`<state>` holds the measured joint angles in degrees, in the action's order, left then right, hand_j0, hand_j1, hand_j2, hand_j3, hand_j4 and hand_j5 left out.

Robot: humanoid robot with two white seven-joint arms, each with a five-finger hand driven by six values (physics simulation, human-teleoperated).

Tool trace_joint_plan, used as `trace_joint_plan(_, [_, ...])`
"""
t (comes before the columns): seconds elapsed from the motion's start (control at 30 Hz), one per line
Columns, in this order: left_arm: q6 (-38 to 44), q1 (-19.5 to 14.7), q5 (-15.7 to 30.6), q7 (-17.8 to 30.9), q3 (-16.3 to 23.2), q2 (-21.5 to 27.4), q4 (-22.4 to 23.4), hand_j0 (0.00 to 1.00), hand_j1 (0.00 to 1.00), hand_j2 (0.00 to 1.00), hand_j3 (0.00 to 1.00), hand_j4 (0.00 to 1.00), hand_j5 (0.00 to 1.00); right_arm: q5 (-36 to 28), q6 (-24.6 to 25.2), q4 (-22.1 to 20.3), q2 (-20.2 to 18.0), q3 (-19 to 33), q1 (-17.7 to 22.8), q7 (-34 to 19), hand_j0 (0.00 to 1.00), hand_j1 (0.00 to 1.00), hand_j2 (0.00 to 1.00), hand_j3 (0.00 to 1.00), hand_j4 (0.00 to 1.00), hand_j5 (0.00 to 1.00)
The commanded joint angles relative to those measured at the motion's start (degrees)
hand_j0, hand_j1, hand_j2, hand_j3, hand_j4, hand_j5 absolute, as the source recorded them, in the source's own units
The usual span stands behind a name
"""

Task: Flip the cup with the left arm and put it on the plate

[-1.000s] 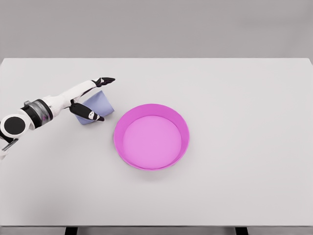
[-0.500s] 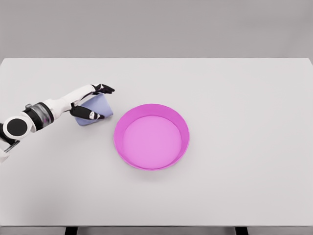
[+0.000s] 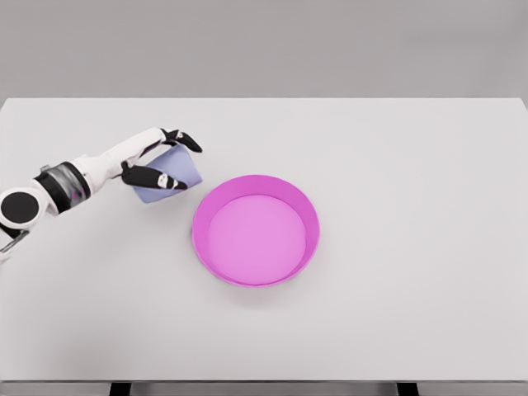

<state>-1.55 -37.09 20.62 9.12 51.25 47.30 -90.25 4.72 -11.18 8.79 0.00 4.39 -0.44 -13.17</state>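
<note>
A pale lavender cup (image 3: 172, 176) is at the left of the white table, left of the plate. My left hand (image 3: 169, 159) is wrapped around it, with black-tipped fingers (image 3: 185, 139) over its far side and the thumb (image 3: 162, 179) across its near side. The cup looks tilted and raised a little off the table. The magenta plate (image 3: 255, 229), a round dish with a raised rim, sits near the table's middle, apart from the cup. The right arm is out of view.
The white table (image 3: 412, 181) stretches wide to the right and front of the plate. A grey wall runs behind its far edge.
The left hand has closed around the cup and carried it slightly up and to the right, toward the plate. The plate has not moved.
</note>
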Motion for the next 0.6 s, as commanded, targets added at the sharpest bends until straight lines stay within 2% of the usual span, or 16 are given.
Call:
trace_joint_plan(0.0, [-0.5,0.1,1.2,0.0,-1.5,0.4,-2.6,0.57,0.57,0.57,0.57,0.57,0.57,0.0,-0.1,0.0,0.0,0.0,0.0,0.0,1.00,1.00,1.00,1.00,1.00,1.00])
trace_joint_plan(0.03, [-1.4,0.3,1.2,0.1,-2.9,0.3,-3.4,0.57,0.57,0.57,0.57,0.57,0.57,0.0,0.0,0.0,0.0,0.0,0.0,0.0,1.00,1.00,1.00,1.00,1.00,1.00])
trace_joint_plan(0.13, [-8.8,0.1,1.4,0.1,-3.5,-0.5,-4.6,0.57,0.57,0.57,0.57,0.57,0.57,0.0,0.0,0.0,0.0,0.0,0.0,0.0,1.00,1.00,1.00,1.00,1.00,1.00])
trace_joint_plan(0.33, [-23.8,0.6,3.6,-0.6,-3.4,-6.6,-4.6,0.58,0.58,0.58,0.58,0.58,0.58,0.0,-0.1,0.0,0.0,0.0,0.0,0.0,1.00,1.00,1.00,1.00,1.00,1.00])
trace_joint_plan(0.47, [-33.4,2.4,4.9,-9.9,-3.4,-10.2,-4.1,0.58,0.58,0.58,0.58,0.58,0.58,0.0,-0.1,0.0,0.0,0.0,0.0,0.0,1.00,1.00,1.00,1.00,1.00,1.00])
trace_joint_plan(0.57, [-33.5,2.5,7.2,-10.6,-3.1,-11.6,-2.9,0.58,0.58,0.58,0.58,0.58,0.58,0.0,-0.1,0.0,0.0,0.0,0.0,0.0,1.00,1.00,1.00,1.00,1.00,1.00])
